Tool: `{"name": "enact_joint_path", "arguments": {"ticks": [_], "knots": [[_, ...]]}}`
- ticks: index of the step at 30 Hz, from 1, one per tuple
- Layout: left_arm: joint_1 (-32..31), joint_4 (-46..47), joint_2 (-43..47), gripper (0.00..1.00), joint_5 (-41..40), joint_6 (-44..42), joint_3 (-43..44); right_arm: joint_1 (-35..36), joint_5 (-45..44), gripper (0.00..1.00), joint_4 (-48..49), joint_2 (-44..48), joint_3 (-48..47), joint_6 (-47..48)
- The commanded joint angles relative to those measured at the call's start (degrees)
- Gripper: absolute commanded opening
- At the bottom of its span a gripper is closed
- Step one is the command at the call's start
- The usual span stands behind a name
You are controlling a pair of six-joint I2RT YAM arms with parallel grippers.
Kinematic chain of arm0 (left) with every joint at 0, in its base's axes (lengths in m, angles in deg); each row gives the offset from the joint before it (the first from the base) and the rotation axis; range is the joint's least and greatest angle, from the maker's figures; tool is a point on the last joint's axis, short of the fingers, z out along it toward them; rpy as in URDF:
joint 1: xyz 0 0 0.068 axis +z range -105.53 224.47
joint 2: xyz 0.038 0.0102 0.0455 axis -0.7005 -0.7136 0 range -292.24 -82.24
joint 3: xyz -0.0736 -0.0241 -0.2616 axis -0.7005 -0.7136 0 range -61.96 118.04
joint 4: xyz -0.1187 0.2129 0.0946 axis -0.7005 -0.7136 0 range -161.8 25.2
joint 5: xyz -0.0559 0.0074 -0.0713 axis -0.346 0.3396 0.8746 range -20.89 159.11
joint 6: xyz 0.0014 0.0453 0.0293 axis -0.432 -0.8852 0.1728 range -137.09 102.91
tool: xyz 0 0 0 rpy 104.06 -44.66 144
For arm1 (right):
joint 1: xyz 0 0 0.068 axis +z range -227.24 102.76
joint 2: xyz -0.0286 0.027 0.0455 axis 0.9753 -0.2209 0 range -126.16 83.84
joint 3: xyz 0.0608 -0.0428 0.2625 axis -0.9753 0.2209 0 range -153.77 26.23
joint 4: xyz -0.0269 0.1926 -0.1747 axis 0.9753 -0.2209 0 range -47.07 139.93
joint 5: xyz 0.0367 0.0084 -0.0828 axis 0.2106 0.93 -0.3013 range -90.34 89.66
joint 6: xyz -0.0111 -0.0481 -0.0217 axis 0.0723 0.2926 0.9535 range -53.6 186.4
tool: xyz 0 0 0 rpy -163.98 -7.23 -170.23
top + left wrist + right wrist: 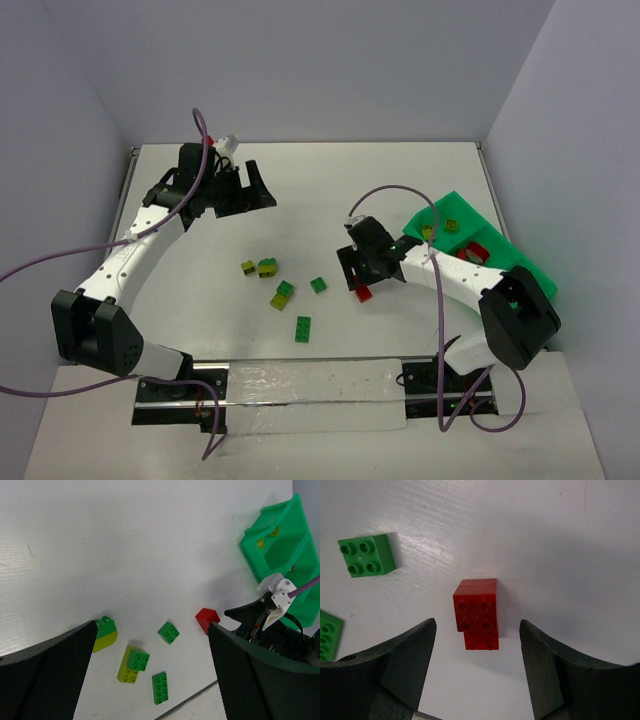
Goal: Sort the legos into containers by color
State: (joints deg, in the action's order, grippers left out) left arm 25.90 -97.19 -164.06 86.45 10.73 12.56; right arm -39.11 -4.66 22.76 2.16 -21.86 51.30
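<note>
Left gripper [248, 192]: far left of the tray [455, 203], over bare counter [330, 190]; jaws spread fully, nothing in them.
Loose bricks [283, 295]: five green and yellow-green pieces lying left of the tray, some stacked in two colours.
Red brick [476, 612]: nearest loose piece to the tray, studs up; it looks like two red parts pressed together.
Handling: I judge it light, rigid and slick-sided. I'd pinch the flat side walls low, so the stack doesn't split.
Right gripper [476, 626]: just left of the tray; jaws partly open, straddling the Red brick with a gap each side, gripping nothing.
Tray contents: a few bricks already sit in its compartments.
Surface and room: white, smooth, flat counter; the tray sits close to the right-hand wall.
</note>
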Motion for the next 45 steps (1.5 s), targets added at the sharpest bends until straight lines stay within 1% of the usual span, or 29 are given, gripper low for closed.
{"name": "enact_joint_path", "arguments": {"ticks": [1, 4, 7, 10, 14, 17, 20, 21, 23, 27, 30, 34, 35, 36, 37, 38, 40, 42, 44, 45], "knots": [[0.02, 0.4, 1.48, 0.99, -0.01, -0.22, 2.21, 0.46, -2.46, 0.66, 1.46, -1.2, -1.65, 0.41], [0.02, 0.48, 1.31, 0.99, 0.12, -0.31, 2.23, 0.46, -2.56, 0.57, 2.04, -1.42, -1.7, 0.22], [0.02, 0.49, 1.31, 0.99, 0.17, -0.4, 2.4, 0.45, -2.45, 0.53, 2.22, -2.07, -2.18, 0.23], [0.02, 0.57, 1.38, 0.99, 0.46, -0.38, 2.38, 0.45, -2.27, 0.51, 2.39, -2.69, -2.55, 0.27], [0.02, 0.52, 1.4, 0.99, 0.56, -0.49, 2.3, 0.49, -1.87, 0.53, 2.44, -3.68, -2.93, 0.25], [0.02, 0.57, 1.36, 0.99, 0.68, -0.44, 2.3, 0.5, -2.1, 0.52, 2.61, -4.19, -3.1, 0.2], [0.02, 0.74, 1.4, 0.99, 0.85, -0.49, 2.3, 0.54, -3.12, 0.38, 2.65, -3.86, -3.57, -0.26], [0.02, 0.75, 1.34, 0.99, 0.8, -0.54, 2.35, 0.54, -3.66, 0.35, 2.65, -3.38, -3.64, -0.62], [0.02, 0.75, 1.31, 0.99, 0.85, -0.58, 2.3, 0.54, -4.34, 0.23, 2.18, -2.26, -4.3, -1.28], [0.02, 1.01, 1.4, 0.99, 1.29, -0.66, 1.69, 0.11, -3.02, 0.06, 1.34, 3.43, -6.1, -2.89], [0.02, 1.73, 1.33, 0.99, 5.15, -0.79, 0.91, -5.33, 8.31, 0.03, 3.58, 7.77, -6.61, -5.56], [0.02, 5.35, 1.79, 0.99, 17.09, -0.29, -1.08, -15.74, 27.13, 0.02, 9.93, 14.48, -4.23, -11.24], [-0.04, 8.58, 2.27, 0.99, 20.26, 0.48, -1.92, -17.77, 31.22, 0.02, 11.83, 15.41, -3.66, -13.61], [-0.07, 11.57, 2.76, 0.99, 25.4, 1.72, -3.78, -19.45, 34.94, 0.02, 15.16, 16.16, -3.07, -15.28], [-0.07, 14.47, 3.2, 0.99, 29.21, 4.39, -5.44, -21.45, 40.35, 0.03, 17.45, 17.11, -2.4, -16.51], [-0.12, 20.19, 3.92, 0.99, 33.44, 8.28, -7.75, -22.71, 44.89, 0.03, 19.6, 17.86, -2.02, -18.07], [-0.6, 32.87, 5.07, 0.99, 40.16, 15.72, -12.24, -23.3, 49.21, 0.03, 23.45, 18.47, -1.99, -20.88], [-1.66, 39.5, 5.51, 0.98, 42.48, 18.61, -14.12, -23.44, 52.77, 0.03, 25.46, 18.83, -2.5, -22.98], [-2.79, 39.99, 5.17, 0.98, 42.75, 18.32, -13.64, -23.45, 54.39, 0.03, 26.84, 19.13, -2.54, -25.93], [-3.82, 38.86, 4.73, 0.98, 42.49, 17.73, -13.09, -23.45, 55.19, 0.03, 29.88, 19.55, -2.31, -27.16]]}}
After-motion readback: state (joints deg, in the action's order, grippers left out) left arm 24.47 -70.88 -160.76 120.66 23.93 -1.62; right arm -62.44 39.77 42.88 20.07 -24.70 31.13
